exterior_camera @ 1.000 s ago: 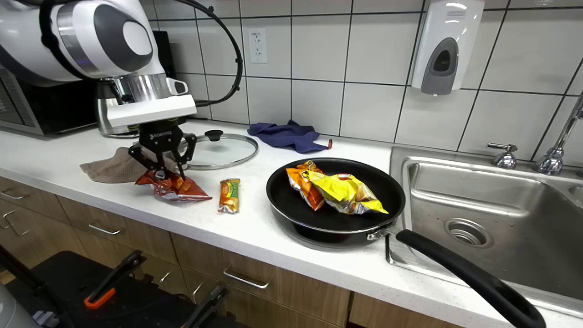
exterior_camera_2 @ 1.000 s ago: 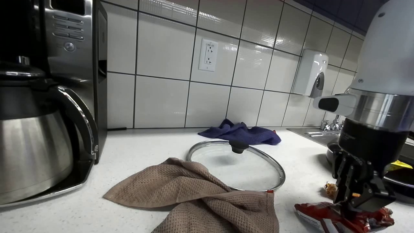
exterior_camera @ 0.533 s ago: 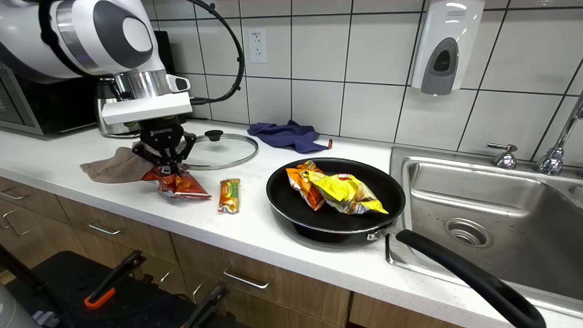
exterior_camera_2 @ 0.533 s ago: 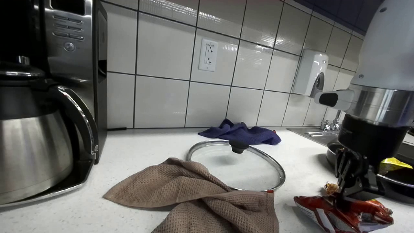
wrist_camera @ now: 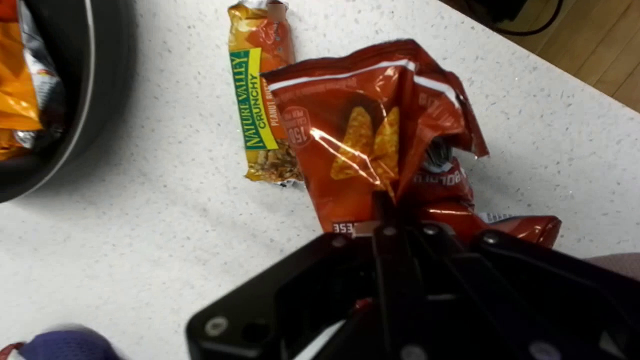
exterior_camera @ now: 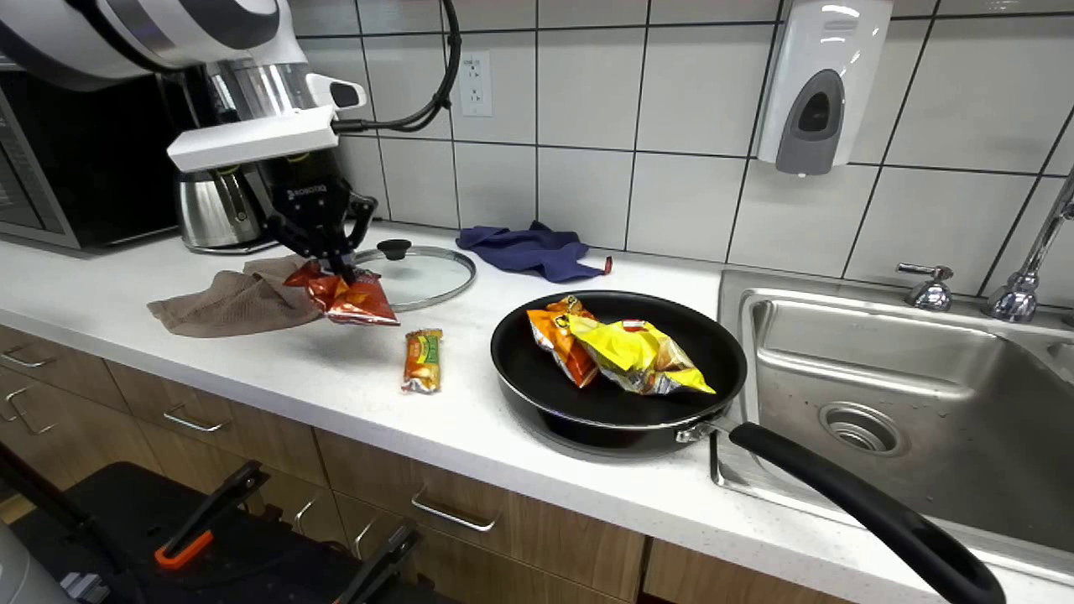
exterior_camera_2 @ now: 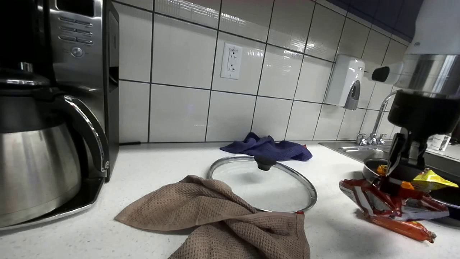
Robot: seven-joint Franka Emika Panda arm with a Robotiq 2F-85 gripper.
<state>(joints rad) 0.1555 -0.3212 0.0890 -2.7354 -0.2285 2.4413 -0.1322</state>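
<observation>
Your pincer (exterior_camera: pixel 339 267) holds one red chip bag (exterior_camera: pixel 357 299) over the white worktop (exterior_camera: pixel 466 369), jaws narrowed on the crumpled packet, which hangs clear of the surface in both exterior views. You have three bags in all: the red one in your grip, plus one orange bag (exterior_camera: pixel 555 334) and one yellow bag (exterior_camera: pixel 629 354). One wrapped granola bar (wrist_camera: pixel 255 100), its label reading "Nature Valley Crunchy," lies on the worktop between your suspended bag and one black frying pan (exterior_camera: pixel 579 404). Count two cloths: a brown cloth (exterior_camera_2: pixel 215 212), rumpled near the single glass lid (exterior_camera_2: pixel 262 187), and a navy cloth (exterior_camera_2: pixel 273 149), bunched at the back by the tiled wall (exterior_camera: pixel 587 92). The lid lies flat, black knob (exterior_camera_2: pixel 265 161) up.

Among the containers, the frying pan carries two of the three bags, the yellow partly overlapping the orange as you see them in an exterior view; its long handle (exterior_camera: pixel 868 509) reaches across a corner of the one steel sink (exterior_camera: pixel 881 361). One steel carafe (exterior_camera_2: pixel 39 165) sits in the coffee maker (exterior_camera_2: pixel 84 72), its contents hidden from you. One soap dispenser (exterior_camera: pixel 818 84) is mounted on the tiled wall, beside the sink and well above it.
</observation>
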